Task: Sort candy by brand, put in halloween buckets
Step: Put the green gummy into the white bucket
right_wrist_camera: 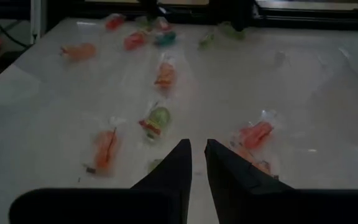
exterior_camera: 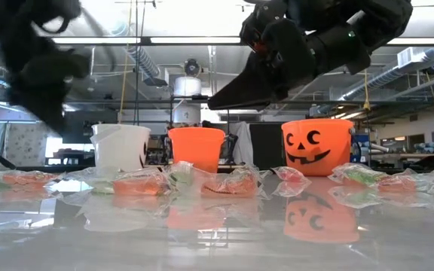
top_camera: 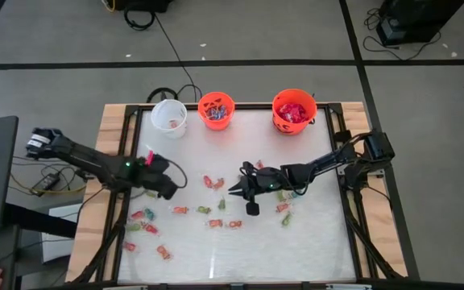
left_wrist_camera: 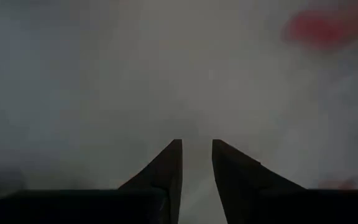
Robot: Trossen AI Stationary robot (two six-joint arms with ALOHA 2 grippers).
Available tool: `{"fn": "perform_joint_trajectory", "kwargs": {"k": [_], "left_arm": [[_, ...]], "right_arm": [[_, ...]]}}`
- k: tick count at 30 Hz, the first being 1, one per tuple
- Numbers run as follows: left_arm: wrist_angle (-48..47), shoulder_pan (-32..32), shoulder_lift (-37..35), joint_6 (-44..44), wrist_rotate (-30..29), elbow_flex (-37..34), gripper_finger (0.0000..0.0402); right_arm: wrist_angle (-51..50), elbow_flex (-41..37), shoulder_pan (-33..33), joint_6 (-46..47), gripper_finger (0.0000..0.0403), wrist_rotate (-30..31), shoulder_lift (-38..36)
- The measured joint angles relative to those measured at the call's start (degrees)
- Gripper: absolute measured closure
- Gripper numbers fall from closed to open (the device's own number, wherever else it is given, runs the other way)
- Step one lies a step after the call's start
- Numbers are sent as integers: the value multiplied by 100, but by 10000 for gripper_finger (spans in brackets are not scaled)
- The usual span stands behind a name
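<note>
Small wrapped candy pieces (top_camera: 213, 183) in orange, green and pink lie scattered on the white table top, most between the two arms and toward the near left (top_camera: 142, 225). At the far edge stand a white bucket (top_camera: 168, 115), a small orange bucket (top_camera: 216, 109) holding mixed pieces, and a larger orange jack-o'-lantern bucket (top_camera: 294, 110) holding red packets. My left gripper (top_camera: 170, 190) sits low over bare table left of the candy, fingers nearly together and nothing between them. My right gripper (top_camera: 234, 191) hangs above the middle candy, raised clear of the table (exterior_camera: 217, 102), fingers nearly together and empty.
A wooden frame (top_camera: 111, 161) borders the table. In the right wrist view several candies lie ahead of the fingers, among them a green-and-red one (right_wrist_camera: 156, 119) and an orange one (right_wrist_camera: 106, 148). Bare table lies at the near middle (top_camera: 240, 258).
</note>
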Motion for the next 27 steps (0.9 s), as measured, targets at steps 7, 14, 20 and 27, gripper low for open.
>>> {"fn": "perform_joint_trajectory", "kwargs": {"k": [7,14,20,27], "left_arm": [[-955,13,710,-817,1038,41,309],[-1007,357,1647,-840,1008,62,297],[-1173,820,2396,-118,1319,173,289],[-2038,1044,2785,1159,696,655,289]], "right_arm": [[2,0,2,-173,341,-223,0],[43,0,0,-312,341,-337,0],[51,0,0,-490,341,-339,0],[56,0,0,-557,341,-344,0]]}}
